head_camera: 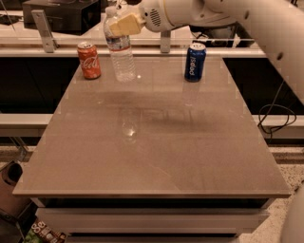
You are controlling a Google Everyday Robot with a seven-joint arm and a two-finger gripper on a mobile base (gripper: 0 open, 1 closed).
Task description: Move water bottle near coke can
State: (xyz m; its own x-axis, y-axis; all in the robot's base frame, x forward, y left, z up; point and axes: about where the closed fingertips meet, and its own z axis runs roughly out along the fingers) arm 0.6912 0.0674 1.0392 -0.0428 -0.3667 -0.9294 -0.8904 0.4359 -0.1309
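Counter: a wide, glossy brown top that fills most of the frame, with its far edge near the top and its near edge low down.
Robot arm: white, it comes in from the upper right corner and reaches left across the top of the frame.
Water bottle: at the upper left of centre, over the far part of the counter. It is clear and ribbed with a white cap, and leans slightly, cap toward the left. I cannot tell whether its base touches the top.
Pincer: at the top of the frame, left of centre, on the end of the arm. Its pale yellow fingers are clenched on the upper part of the water bottle, just below the cap.
Pepsi can: blue and upright on the far part of the counter, right of centre and well apart from the bottle.
Coke can: red with white script, upright at the far left of the counter. It stands just beside the water bottle, on the bottle's left, with a narrow gap between them.
Reflection: a faint pale shape of the bottle on the counter's sheen, left of centre.
Background: a dark box sits at the upper left behind a rail, and a black cable loops at the right edge.
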